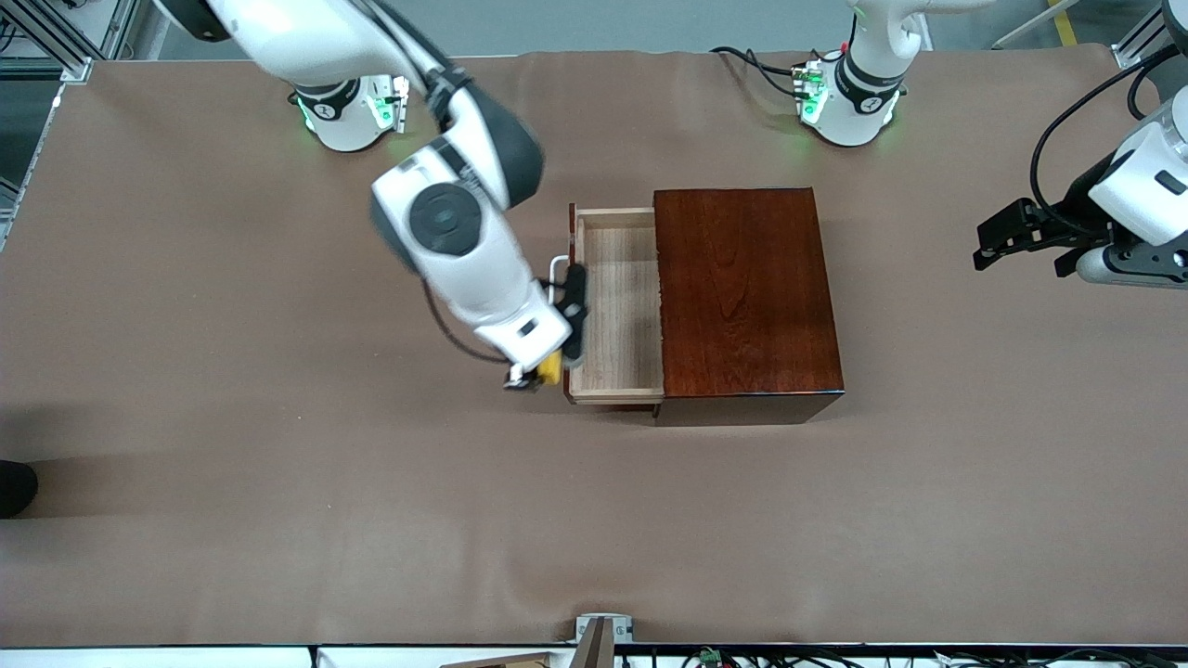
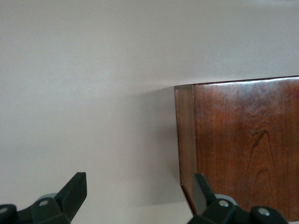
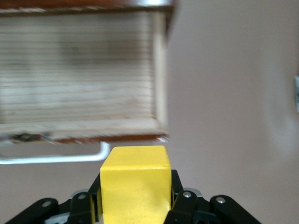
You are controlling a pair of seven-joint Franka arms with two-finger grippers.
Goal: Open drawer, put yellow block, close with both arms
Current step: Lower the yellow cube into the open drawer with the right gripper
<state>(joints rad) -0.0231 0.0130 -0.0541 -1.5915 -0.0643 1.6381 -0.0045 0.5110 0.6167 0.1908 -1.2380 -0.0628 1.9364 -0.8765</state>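
Note:
The dark mahogany box (image 1: 747, 292) stands mid-table with its drawer (image 1: 620, 306) pulled out toward the right arm's end. The light-wood tray has nothing in it. My right gripper (image 1: 541, 373) is shut on the yellow block (image 1: 549, 368). It hovers just outside the drawer front, beside the white handle (image 1: 557, 269), by the corner nearer the camera. The right wrist view shows the yellow block (image 3: 135, 182) between the fingers of the right gripper (image 3: 134, 200), with the handle (image 3: 56, 158) and tray (image 3: 79, 74) ahead. My left gripper (image 1: 1007, 243) waits open at the left arm's end. In its wrist view the left gripper (image 2: 138, 193) faces a box corner (image 2: 243, 144).
The arm bases (image 1: 348, 111) (image 1: 849, 97) stand along the table's back edge, with cables beside the left one. A metal bracket (image 1: 603, 631) sits at the front edge. A dark object (image 1: 17, 487) pokes in at the right arm's end.

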